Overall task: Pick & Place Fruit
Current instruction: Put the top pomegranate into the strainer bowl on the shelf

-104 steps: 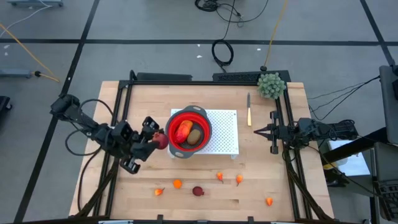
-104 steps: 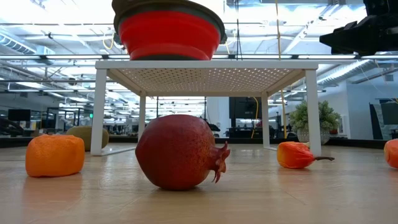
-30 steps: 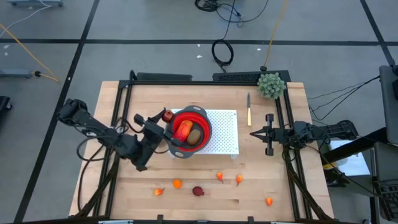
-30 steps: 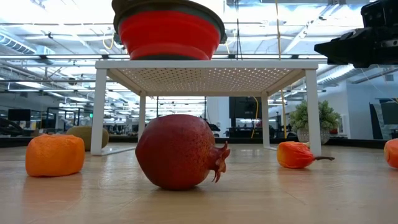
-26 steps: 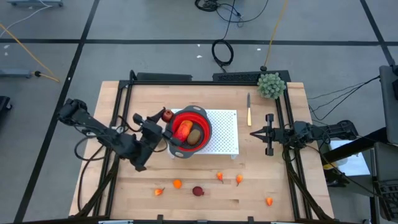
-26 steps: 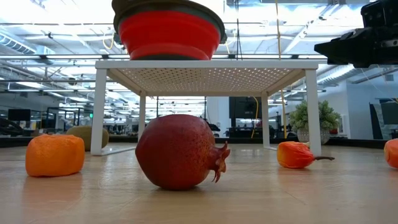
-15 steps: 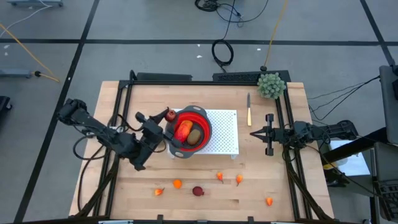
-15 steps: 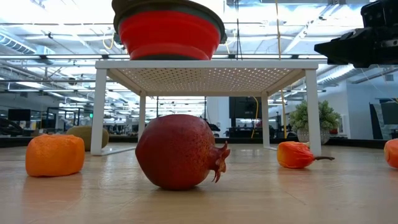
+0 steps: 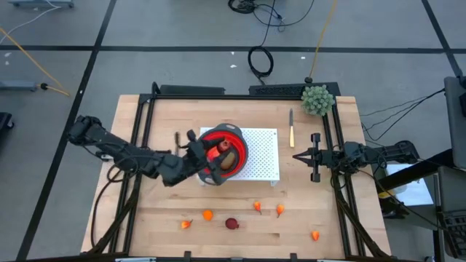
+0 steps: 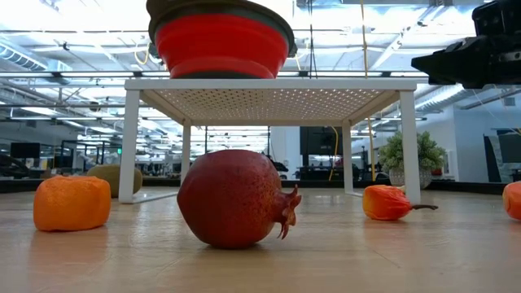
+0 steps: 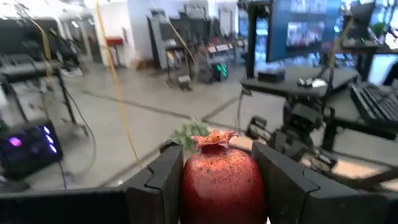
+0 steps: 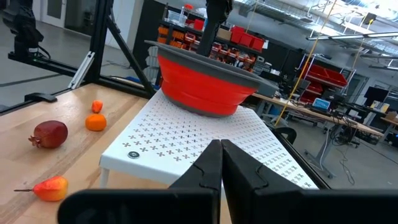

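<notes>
The left gripper (image 11: 217,180) held a dark red pomegranate (image 11: 222,180) over the red bowl (image 9: 234,138), while the right gripper (image 9: 313,155) waited shut at the table's right edge.

Two dark jointed arms, black cables, chunky black end effectors

**A Workshop Floor Around the Bench**

Grey floor (image 9: 182,29) crossed by dark tape lines surrounded the wooden table (image 9: 320,218). Black cables (image 9: 261,60) coiled behind it. Beyond stood red storage bins (image 12: 323,74), a monitor (image 11: 301,28), desks and bright ceiling lights (image 10: 73,20).
</notes>
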